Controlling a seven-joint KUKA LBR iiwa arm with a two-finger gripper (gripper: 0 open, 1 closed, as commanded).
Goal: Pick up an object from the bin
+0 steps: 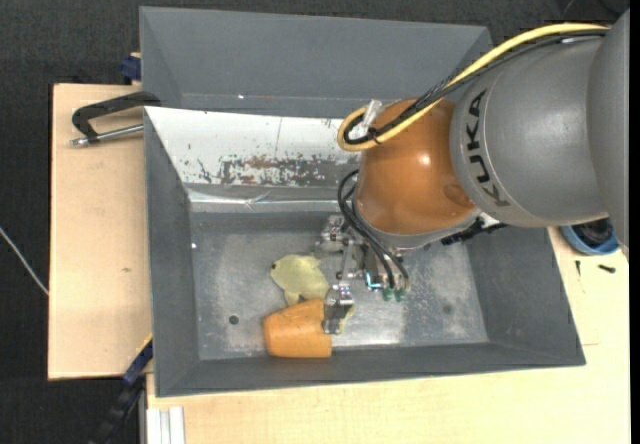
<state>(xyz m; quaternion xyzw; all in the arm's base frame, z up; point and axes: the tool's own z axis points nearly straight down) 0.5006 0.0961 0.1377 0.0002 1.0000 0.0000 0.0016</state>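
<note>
Orange rounded lump (297, 333) at the bin's (168, 272) front, hand (337, 310) against its right end, hand's opening not discernible

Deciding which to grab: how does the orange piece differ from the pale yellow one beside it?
The orange piece is chunky and rounded; the pale yellow piece is flatter and irregular. The orange piece lies nearer the lower wall of the bin, the pale yellow piece above it in view. Both lie beside the gripper.

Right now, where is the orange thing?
The orange lump lies by the bin's lower wall in the camera view, just below a pale yellowish piece, with the pincer at its right end.
</note>
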